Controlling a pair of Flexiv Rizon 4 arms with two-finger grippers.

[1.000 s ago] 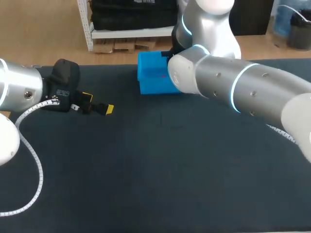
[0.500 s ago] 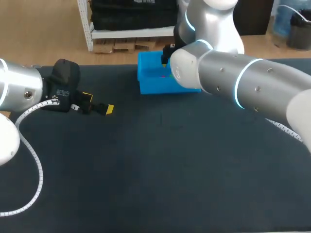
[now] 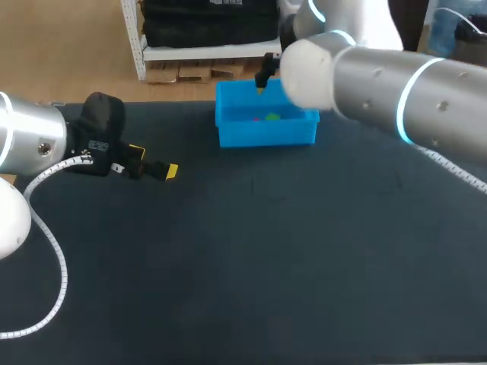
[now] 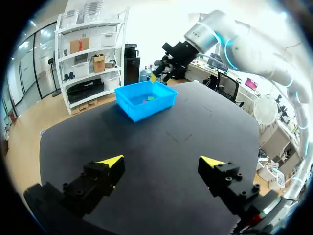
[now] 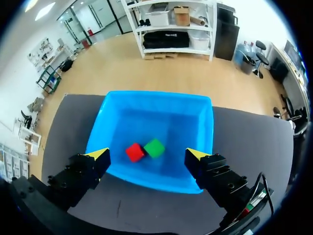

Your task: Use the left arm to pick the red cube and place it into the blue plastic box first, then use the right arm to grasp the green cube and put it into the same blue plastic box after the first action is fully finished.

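As the box [image 5: 146,178] walls them, both cubes [image 5: 135,152] touch.

Open-topped blue plastic box [image 5: 178,122], red cube [image 5: 135,152] just beside green cube [image 5: 154,147] inside

The right gripper [image 5: 147,156] is hanging over the blue box [image 5: 182,126], with its two yellow-tipped fingers [image 5: 100,155] standing wide apart. One finger is showing near each end of the box's nearer wall. The box is sitting on the dark table [image 5: 254,142] with its open side facing the gripper. Inside the box, the red cube [image 5: 135,152] and the green cube [image 5: 154,147] are lying on the floor close to the nearer wall. The two cubes are resting just beside each other, apparently touching at one corner. Both cubes are lying ahead of the gripper, in line with the gap between its fingers and clear of both tips.
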